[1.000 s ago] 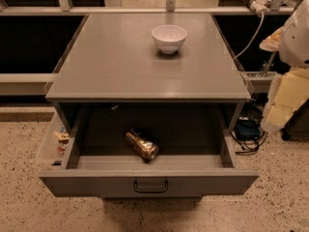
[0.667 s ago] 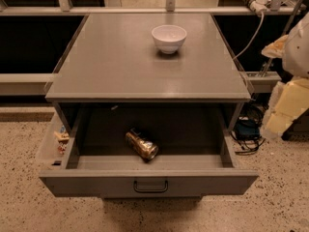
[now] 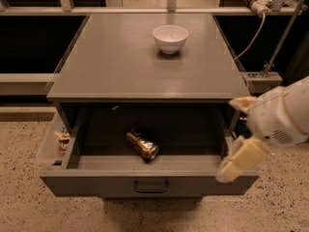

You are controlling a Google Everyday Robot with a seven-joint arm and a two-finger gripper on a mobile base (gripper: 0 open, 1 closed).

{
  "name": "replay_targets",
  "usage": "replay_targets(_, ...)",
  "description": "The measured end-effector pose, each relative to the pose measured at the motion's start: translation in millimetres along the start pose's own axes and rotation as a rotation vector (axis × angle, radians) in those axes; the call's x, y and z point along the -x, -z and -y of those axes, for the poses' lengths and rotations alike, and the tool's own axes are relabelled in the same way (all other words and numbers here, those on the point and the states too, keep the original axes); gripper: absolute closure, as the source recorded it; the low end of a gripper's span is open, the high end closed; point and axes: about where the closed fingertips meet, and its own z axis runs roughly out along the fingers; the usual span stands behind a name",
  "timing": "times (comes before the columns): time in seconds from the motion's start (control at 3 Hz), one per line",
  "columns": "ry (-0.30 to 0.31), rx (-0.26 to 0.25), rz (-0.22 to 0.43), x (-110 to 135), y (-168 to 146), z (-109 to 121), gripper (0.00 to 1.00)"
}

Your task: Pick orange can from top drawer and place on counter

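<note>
**Orange can lying in open drawer; gripper poised at right edge of frame**

- Top drawer (image 3: pixel 96 185) stands fully out, lower centre of frame, dark interior exposed from above. That leaves a clear way down to the contents, so no opening step looks needed.
- Orange can (image 3: pixel 143 144) lies on its side on the drawer floor, just left of centre and nearer the front panel than the back. Silver end points toward lower right. Nothing touches it. Lying flat, it could roll if nudged, so I judge the grasp should close across its body, not along its length.
- Gripper (image 3: pixel 227 139) at lower right of frame, outside and above the drawer's right front corner, well apart from the can. The two cream fingers (image 3: pixel 241 157) are spread wide with nothing between them, which looks ready for a reach.
- Counter surface (image 3: pixel 120 62) fills the upper middle of frame. A white bowl (image 3: pixel 170 37) sits toward its far side, leaving broad bare room in front for setting the can down.
- Judgement: early stage, approach only. Next move likely calls for travel left and down over the drawer rim, minding the right wall.
</note>
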Motion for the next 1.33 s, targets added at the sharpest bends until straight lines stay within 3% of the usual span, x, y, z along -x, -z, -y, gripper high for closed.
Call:
replay_targets(0.33, -0.044, 0.060, 0.159, 30.4, -66.4, -16.1, 0.00)
replay_targets(0.67, -0.054, 0.030, 0.196, 43.2, -70.5, -9.6, 0.00)
replay_targets(1.0, -0.059, 0.044, 0.210, 41.0, -85.0, -16.3, 0.00)
replay_targets(1.33, -0.023, 0.089, 0.263, 73.7, -165.8, -11.2, 0.00)
